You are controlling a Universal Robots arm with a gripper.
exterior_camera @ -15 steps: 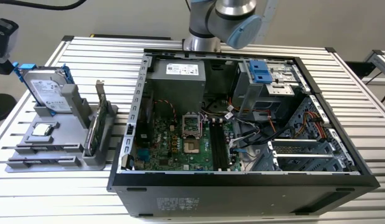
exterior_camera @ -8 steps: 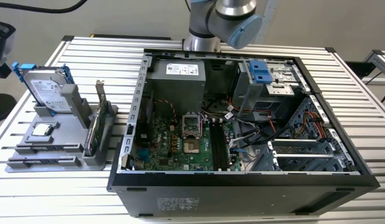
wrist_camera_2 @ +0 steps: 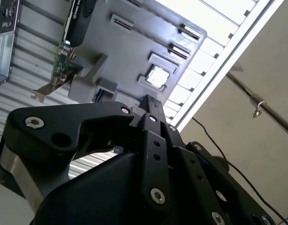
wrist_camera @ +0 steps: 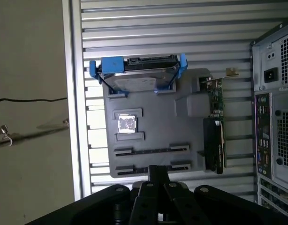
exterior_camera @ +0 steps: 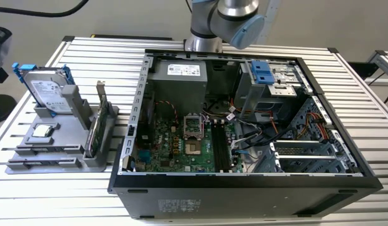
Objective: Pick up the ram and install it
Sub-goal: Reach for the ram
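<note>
In both wrist views my black gripper [wrist_camera: 158,169] [wrist_camera_2: 151,104] hangs high above the grey parts holder [wrist_camera: 158,126] [wrist_camera_2: 130,51] [exterior_camera: 62,141]. Its fingers are shut together with nothing between them. The ram I cannot pick out for sure. The holder's two long slots [wrist_camera: 151,151] [exterior_camera: 40,150] show just a thin dark line. Dark long strips sit in the memory slots [exterior_camera: 220,146] on the motherboard, and I cannot tell whether a stick is seated there. The arm's grey and blue joint [exterior_camera: 235,19] stands behind the open case.
The holder carries a silver hard drive in blue rails [exterior_camera: 49,89] [wrist_camera: 137,75], a green card with a metal bracket [exterior_camera: 98,120] [wrist_camera: 215,122] and a square chip [exterior_camera: 42,132] [wrist_camera: 126,124]. The open black computer case [exterior_camera: 244,181] fills the slatted table's middle.
</note>
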